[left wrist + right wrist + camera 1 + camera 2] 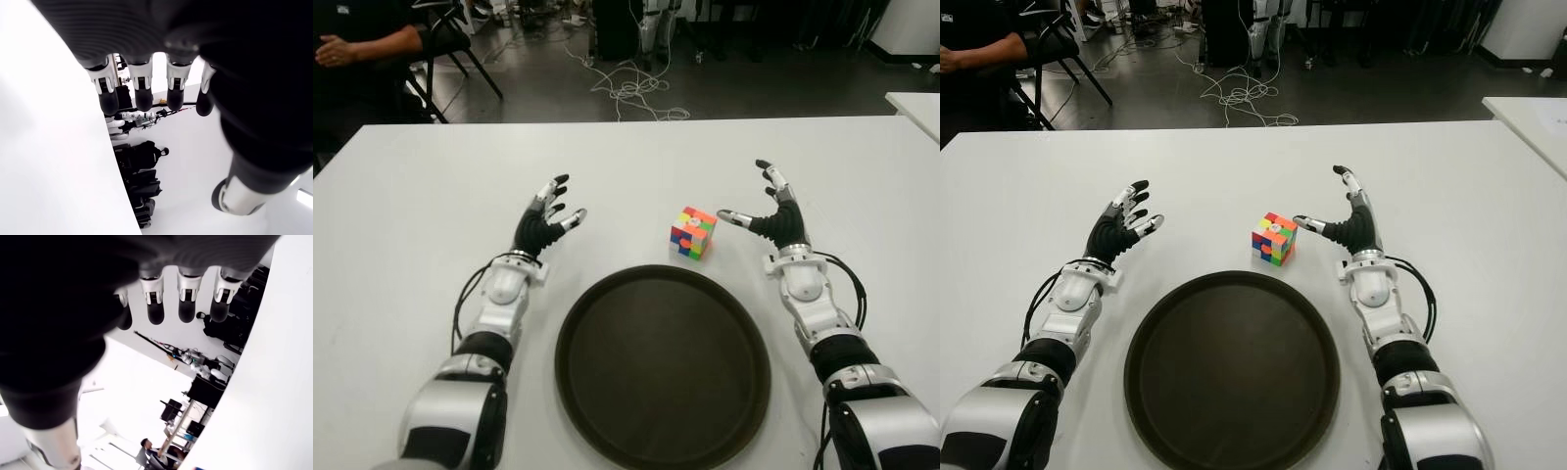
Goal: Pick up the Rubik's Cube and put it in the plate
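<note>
R hand [766,208] fingers spread, empty, just beside Rubik's Cube [693,232]; L hand [548,215] also spread, empty, but farther from it.

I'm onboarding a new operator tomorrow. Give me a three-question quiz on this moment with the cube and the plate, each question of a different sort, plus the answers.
1. True or false: the Rubik's Cube already lies in the plate.
2. Which hand shows nearer the cube? A) the left hand B) the right hand C) both at the same distance
3. Fill in: both hands have their fingers ____ and hold nothing.

Key
1. False: the cube stands on the white table, just beyond the plate's far rim.
2. B: the right hand's thumb points at the cube from close by, without touching it.
3. Spread.
</note>
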Robot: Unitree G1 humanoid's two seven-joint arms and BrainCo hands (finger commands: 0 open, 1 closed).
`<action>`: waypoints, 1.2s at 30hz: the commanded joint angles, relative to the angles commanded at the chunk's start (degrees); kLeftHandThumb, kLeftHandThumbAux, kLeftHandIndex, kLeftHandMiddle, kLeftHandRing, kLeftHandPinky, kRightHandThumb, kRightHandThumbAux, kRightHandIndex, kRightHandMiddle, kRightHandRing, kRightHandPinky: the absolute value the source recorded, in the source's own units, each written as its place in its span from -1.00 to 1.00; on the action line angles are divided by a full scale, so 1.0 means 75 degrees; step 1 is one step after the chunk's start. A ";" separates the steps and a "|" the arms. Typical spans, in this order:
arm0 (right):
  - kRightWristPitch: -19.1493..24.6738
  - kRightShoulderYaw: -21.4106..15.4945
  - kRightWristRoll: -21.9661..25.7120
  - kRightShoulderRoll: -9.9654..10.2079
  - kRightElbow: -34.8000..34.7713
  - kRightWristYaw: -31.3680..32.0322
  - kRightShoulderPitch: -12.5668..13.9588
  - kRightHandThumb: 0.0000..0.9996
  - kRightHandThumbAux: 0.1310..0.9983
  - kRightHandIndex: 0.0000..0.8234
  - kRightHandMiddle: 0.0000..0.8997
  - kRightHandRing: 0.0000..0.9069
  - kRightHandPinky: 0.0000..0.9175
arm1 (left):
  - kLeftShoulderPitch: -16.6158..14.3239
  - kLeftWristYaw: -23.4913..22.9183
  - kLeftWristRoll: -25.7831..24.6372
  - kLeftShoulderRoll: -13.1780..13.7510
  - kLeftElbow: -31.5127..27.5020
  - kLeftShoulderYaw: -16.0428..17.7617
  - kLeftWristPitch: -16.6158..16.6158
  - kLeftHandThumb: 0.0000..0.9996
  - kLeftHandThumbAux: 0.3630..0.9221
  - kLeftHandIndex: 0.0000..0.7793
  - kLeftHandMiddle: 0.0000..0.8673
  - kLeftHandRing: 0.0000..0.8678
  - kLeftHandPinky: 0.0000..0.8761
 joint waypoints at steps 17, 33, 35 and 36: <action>-0.0127 0.0043 0.0023 -0.0089 0.0142 0.0132 -0.0026 -1.00 0.54 -1.00 -1.00 -1.00 -1.00 | -0.0008 0.0042 0.0059 0.0021 0.0018 -0.0016 -0.0006 -1.00 0.29 -1.00 -1.00 -1.00 -1.00; -0.0156 -0.0192 0.0470 -0.0084 -0.0207 0.0392 -0.0156 -1.00 0.43 -1.00 -1.00 -1.00 -1.00 | -0.0036 0.0035 -0.0110 -0.0074 0.0053 0.0131 0.0050 -1.00 0.36 -1.00 -1.00 -1.00 -1.00; -0.0139 -0.0236 0.0504 -0.0141 -0.0381 0.0440 -0.0244 -1.00 0.42 -1.00 -1.00 -1.00 -1.00 | -0.0042 0.0041 -0.0103 -0.0076 0.0056 0.0141 0.0059 -1.00 0.38 -1.00 -1.00 -1.00 -1.00; -0.0154 -0.0256 0.0499 -0.0170 -0.0528 0.0429 -0.0300 -1.00 0.42 -1.00 -1.00 -1.00 -1.00 | -0.0048 0.0054 -0.0092 -0.0077 0.0060 0.0142 0.0063 -1.00 0.39 -1.00 -1.00 -1.00 -1.00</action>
